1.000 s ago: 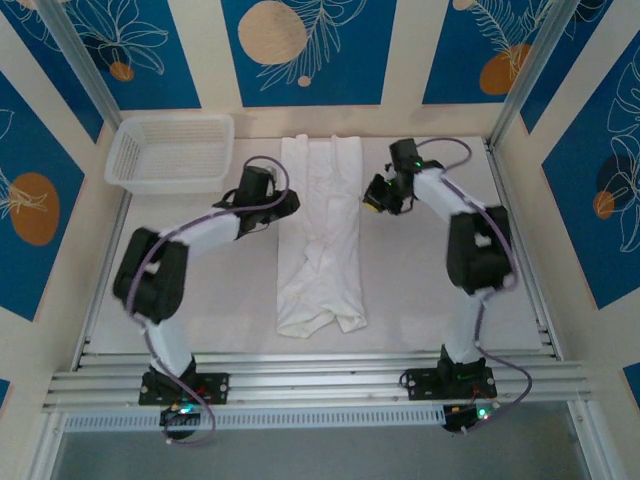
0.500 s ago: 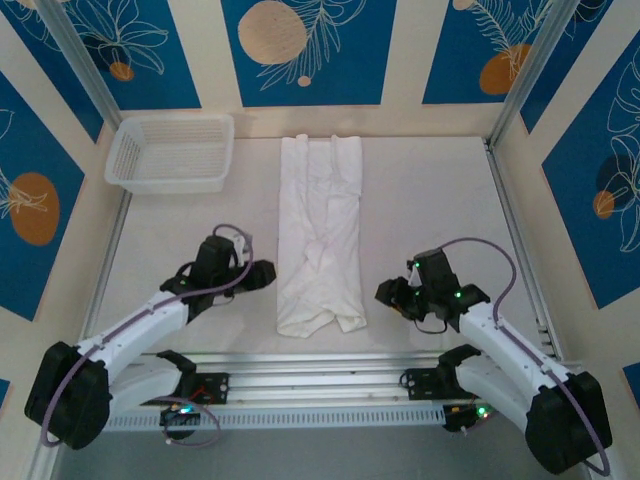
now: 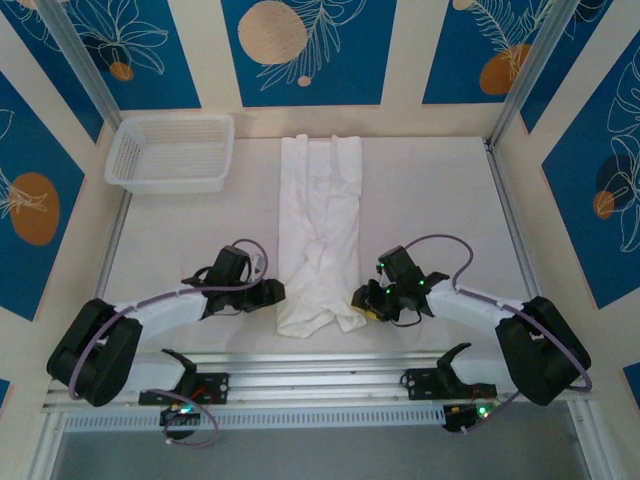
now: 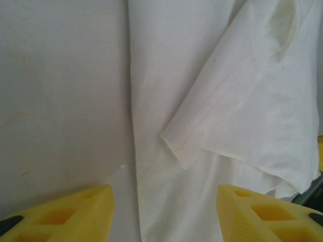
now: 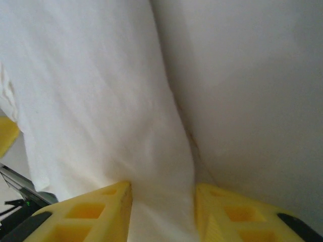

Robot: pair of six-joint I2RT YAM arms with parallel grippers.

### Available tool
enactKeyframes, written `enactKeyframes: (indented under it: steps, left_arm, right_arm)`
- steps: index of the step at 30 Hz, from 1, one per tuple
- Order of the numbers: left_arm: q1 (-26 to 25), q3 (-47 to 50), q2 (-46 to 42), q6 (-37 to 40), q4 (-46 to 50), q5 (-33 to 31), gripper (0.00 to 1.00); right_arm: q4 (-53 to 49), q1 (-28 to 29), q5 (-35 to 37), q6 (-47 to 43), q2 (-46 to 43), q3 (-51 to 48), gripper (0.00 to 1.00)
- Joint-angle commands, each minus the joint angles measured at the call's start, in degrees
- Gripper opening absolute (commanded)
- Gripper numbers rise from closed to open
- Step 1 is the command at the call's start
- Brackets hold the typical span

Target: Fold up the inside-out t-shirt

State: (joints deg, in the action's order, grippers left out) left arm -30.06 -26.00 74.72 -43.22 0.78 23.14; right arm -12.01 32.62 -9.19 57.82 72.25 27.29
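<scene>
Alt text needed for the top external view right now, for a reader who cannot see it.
A white t-shirt, folded into a long narrow strip, lies down the middle of the table, with the left fingers and right fingers flanking its near end. A white mesh basket sits at the far left corner.

The long folded white cloth t-shirt [image 3: 320, 235] lies mid-surface [image 3: 430, 200], near to far. The white plastic mesh basket [image 3: 170, 152] sits far left. The left tool [image 3: 275, 293] and right tool [image 3: 359, 300] flank the shirt's near end.
</scene>
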Motion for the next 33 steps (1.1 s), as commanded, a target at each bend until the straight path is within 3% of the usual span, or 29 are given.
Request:
enactKeyframes:
  steps: [1,6,9,17,21,23,26,33]
  left_arm:
    - [-1.25,-1.47,1.56,-1.15,-3.74,1.89,0.56]
    - [-2.8,-2.32,4.0,-1.67,-4.78,0.88,0.56]
    - [-3.07,-2.47,5.03,-3.23,-6.61,-0.52,0.55]
    - [-4.91,-4.23,7.99,-6.05,-13.4,1.46,0.39]
    - [-5.27,-4.74,7.82,-5.75,-12.1,0.62,0.27]
    - [-5.44,-4.85,7.4,-5.39,-11.18,0.12,0.26]
    - [-5.62,-5.06,6.5,-4.88,-9.0,-1.75,0.29]
    - [-5.66,-5.8,7.58,-5.31,-5.53,-7.29,0.56]
  right_arm:
    - [2.4,0.84,0.42,1.78,0.6,2.21,0.34]
    - [1.88,0.86,0.09,1.32,1.15,2.42,0.14]
    - [2.15,1.24,-0.05,1.42,0.8,2.28,0.08]
    - [1.56,1.3,0.22,1.79,1.67,2.74,0.06]
    - [0.85,1.39,0.66,1.9,1.61,2.86,0.06]
    - [0.59,1.39,0.79,2.18,1.52,2.65,0.06]
    - [0.07,1.39,1.04,2.21,1.34,2.58,0.05]
    - [-0.75,1.39,1.41,2.4,0.88,2.86,0.05]
